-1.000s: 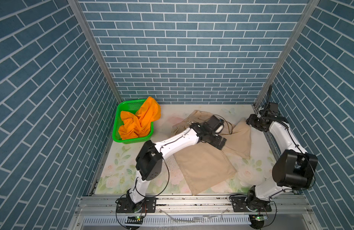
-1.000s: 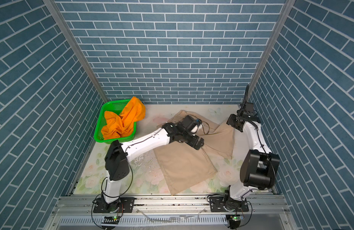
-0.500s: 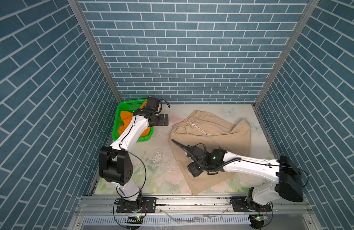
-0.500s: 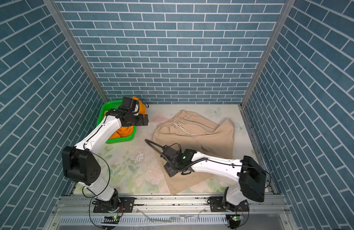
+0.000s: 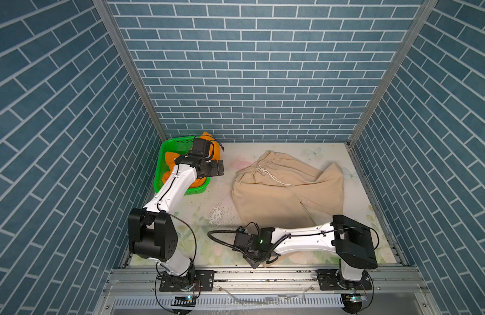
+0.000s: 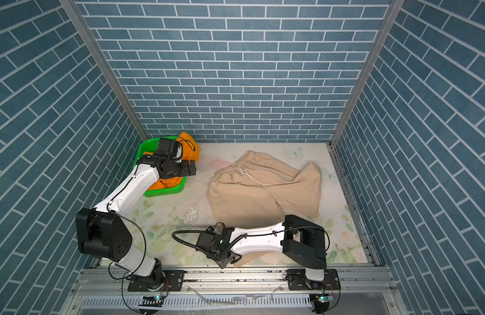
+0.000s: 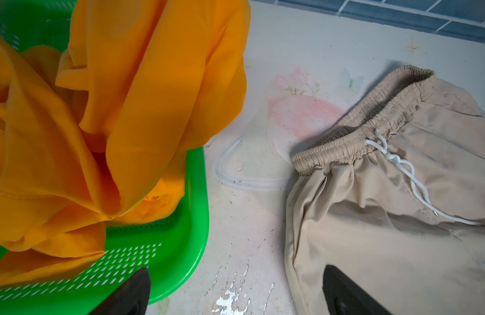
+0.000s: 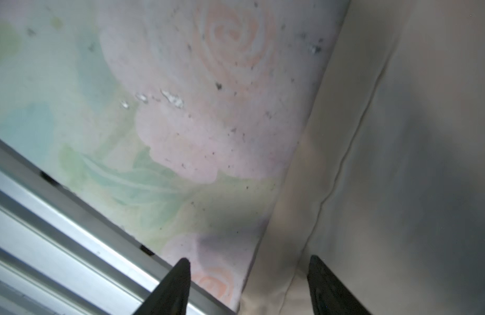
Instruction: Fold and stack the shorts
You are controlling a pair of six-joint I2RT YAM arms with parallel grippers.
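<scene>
Both jaws released, nothing grasped.
The right jaws are held apart over the near hem of the beige shorts (image 8: 399, 163) (one finger above cloth, one above bare tabletop (image 8: 154, 81)). The left jaws are spread wide and empty just beside the green basket (image 7: 181, 231), in which the orange shorts (image 7: 127, 109) are heaped. The beige shorts are laid out on the tabletop, waistband toward the basket.

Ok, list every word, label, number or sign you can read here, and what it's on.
No readable text anywhere.
The beige shorts, orange shorts and green basket carry no print.
A tiny dark mark on the left arm, on its white link, is too small to read.
</scene>
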